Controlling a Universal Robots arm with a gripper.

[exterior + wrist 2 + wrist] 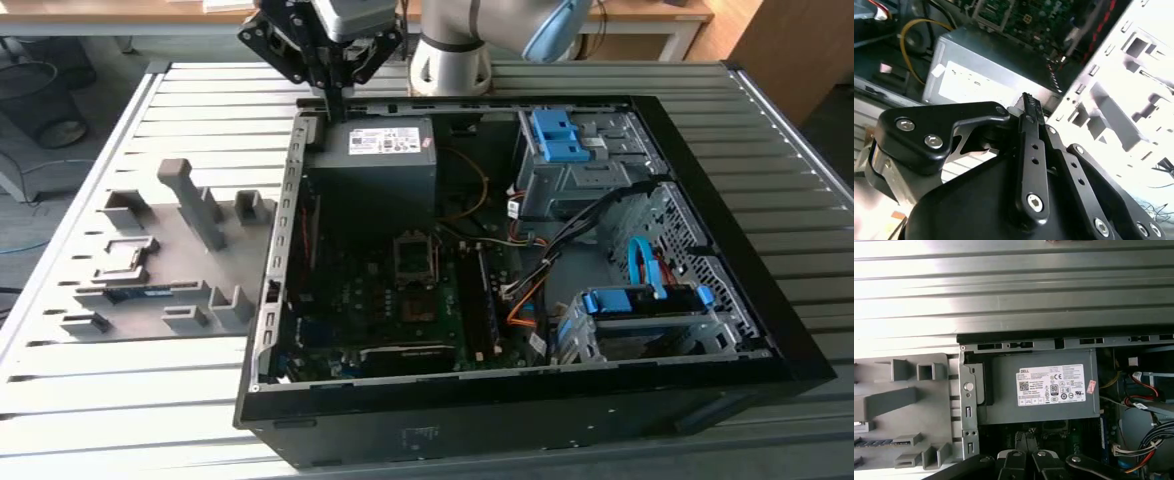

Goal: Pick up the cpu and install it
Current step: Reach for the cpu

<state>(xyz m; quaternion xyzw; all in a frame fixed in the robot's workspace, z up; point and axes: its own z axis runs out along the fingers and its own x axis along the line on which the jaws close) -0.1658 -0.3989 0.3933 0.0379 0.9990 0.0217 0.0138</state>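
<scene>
The cpu (130,258) lies flat, top face up, in a square recess of the grey holder tray (200,300), which sits on the slatted table (80,400) at the exterior view's left of the open computer case (747,330). Being square, it has no long side. Its edges run roughly in line with the tray's, though it is too small to judge more finely. A blue-green memory stick (140,292) rests in a slot just beside it.

The arm's gripper (332,108) hangs well apart from the cpu, pointing straight down over the rear corner of the case, near the grey power supply (394,150). In both wrist views the gripper (1026,100) (1026,437) has its black fingers (1030,150) drawn together at the tips, clenched on nothing. Whether the tips touch the case wall cannot be told.
</scene>
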